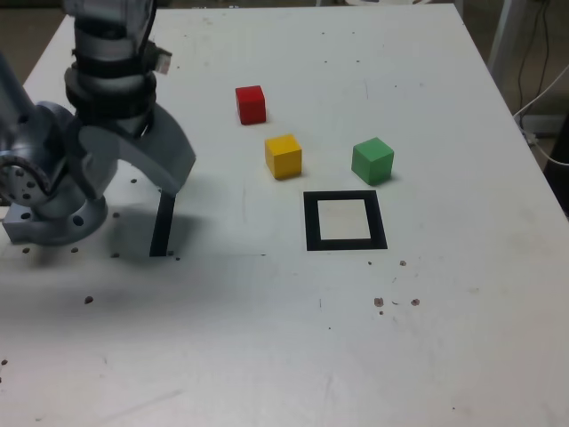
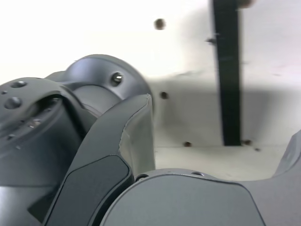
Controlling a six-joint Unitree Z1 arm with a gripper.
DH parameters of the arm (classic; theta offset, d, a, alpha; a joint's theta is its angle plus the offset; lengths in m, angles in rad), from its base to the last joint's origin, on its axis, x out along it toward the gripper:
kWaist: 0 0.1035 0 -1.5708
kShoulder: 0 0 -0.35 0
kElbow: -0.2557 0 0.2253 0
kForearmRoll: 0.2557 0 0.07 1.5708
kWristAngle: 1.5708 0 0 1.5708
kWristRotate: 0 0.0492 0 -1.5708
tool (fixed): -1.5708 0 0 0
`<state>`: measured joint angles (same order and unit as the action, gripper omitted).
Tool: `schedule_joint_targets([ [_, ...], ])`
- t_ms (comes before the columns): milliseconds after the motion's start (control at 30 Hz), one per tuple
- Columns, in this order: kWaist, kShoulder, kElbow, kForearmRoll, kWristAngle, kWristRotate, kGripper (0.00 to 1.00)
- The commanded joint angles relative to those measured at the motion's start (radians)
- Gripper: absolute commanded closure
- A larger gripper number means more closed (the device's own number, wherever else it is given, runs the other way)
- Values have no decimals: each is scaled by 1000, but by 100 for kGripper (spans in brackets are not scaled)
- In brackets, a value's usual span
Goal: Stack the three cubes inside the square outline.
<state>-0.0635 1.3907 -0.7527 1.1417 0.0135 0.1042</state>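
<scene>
A white desk (image 1: 267, 338), scuffed and dotted with small dark marks, filled the exterior view, with cables (image 1: 542, 98) hanging past its edge at the exterior view's right.

The three cubes lay loose and apart from one another toward the desk's far half. The red cube (image 1: 251, 104) sat farthest back; the yellow cube (image 1: 284, 157) was nearer and slightly toward the exterior view's right; the green cube (image 1: 372, 161) stood further right again, about level with the yellow. None touched another, and none was stacked.

Just in front of the yellow and green cubes lay the square outline (image 1: 345, 221), flat on the desk, its white centre bare.

The gripper (image 1: 169, 182) hung well apart from all of this, near the desk's edge at the exterior view's left, pointing down over the far end of a straight black strip (image 1: 162, 224). It held nothing. Its jaws stood wide open; the wrist view showed only the arm's grey housing (image 2: 94, 155), the strip and the white surface.
</scene>
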Motion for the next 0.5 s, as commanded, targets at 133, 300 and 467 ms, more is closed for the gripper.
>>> schedule_joint_targets([
  [133, 23, -14, -60, 8, 5, 34, 0],
  [300, 121, -8, -145, 31, 33, 133, 0],
  [467, 252, 31, -242, 65, 58, 253, 0],
])
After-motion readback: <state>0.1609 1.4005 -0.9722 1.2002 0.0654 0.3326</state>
